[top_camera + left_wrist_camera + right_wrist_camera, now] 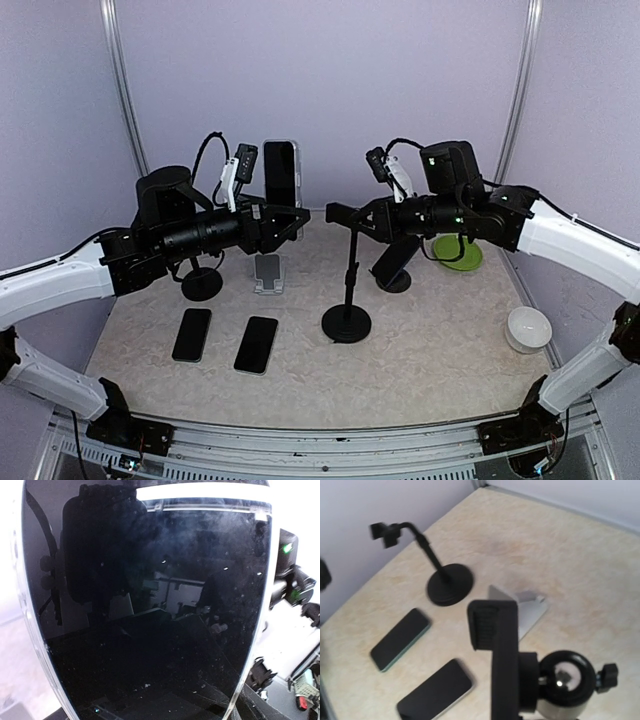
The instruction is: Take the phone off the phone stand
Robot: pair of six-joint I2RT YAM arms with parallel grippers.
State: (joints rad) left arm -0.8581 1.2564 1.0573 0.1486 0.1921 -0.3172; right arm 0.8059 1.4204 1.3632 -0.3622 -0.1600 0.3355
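Observation:
The phone (280, 172) is a black-screened slab with a pale rim, standing upright in the air at the back left. My left gripper (289, 221) is shut on its lower end. Its dark glass (150, 605) fills the left wrist view and hides the fingers there. The phone stand (350, 268) is a black pole on a round base in the middle of the table. Its clamp head (495, 630) is empty and looms close in the right wrist view. My right gripper (342, 215) is shut on the top of the stand, a hand's width to the right of the phone.
Two dark phones (192, 334) (256, 344) lie flat at the front left. A silver wedge stand (267, 272) sits below the held phone. Two more black stands (202, 283) (395, 270), a green plate (457, 252) and a white bowl (528, 328) are also on the table.

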